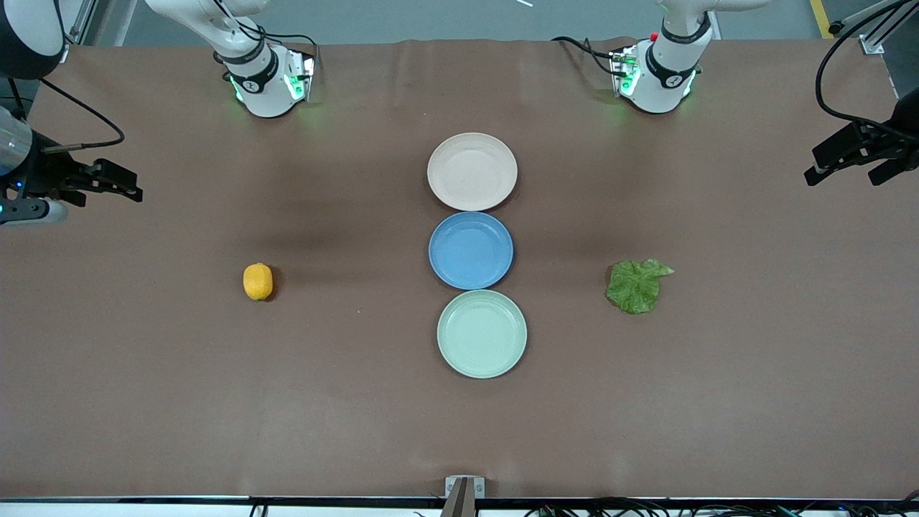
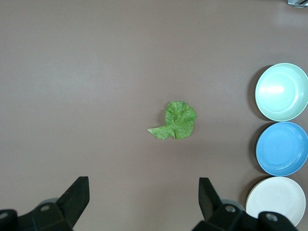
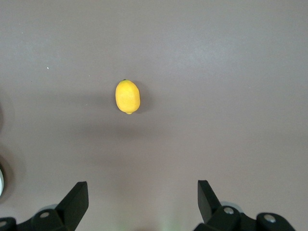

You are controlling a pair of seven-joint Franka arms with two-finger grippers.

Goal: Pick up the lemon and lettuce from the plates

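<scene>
The lemon [image 1: 258, 281] lies on the bare table toward the right arm's end, apart from any plate; it also shows in the right wrist view [image 3: 127, 96]. The lettuce [image 1: 636, 286] lies on the bare table toward the left arm's end; it also shows in the left wrist view [image 2: 176, 121]. The beige-pink plate [image 1: 472, 171] and the mint green plate [image 1: 482, 334] are both empty. My right gripper [image 3: 143, 195] is open and empty, held high over the table near the lemon [image 1: 108, 195]. My left gripper [image 2: 144, 192] is open and empty, held high near the lettuce [image 1: 840, 178].
An empty blue plate [image 1: 471, 250] sits between the two task plates; the three form a row down the table's middle. All three show in the left wrist view, mint green [image 2: 281, 91], blue [image 2: 282, 148], beige-pink [image 2: 276, 199]. The brown table cover [image 1: 215, 395] is bare elsewhere.
</scene>
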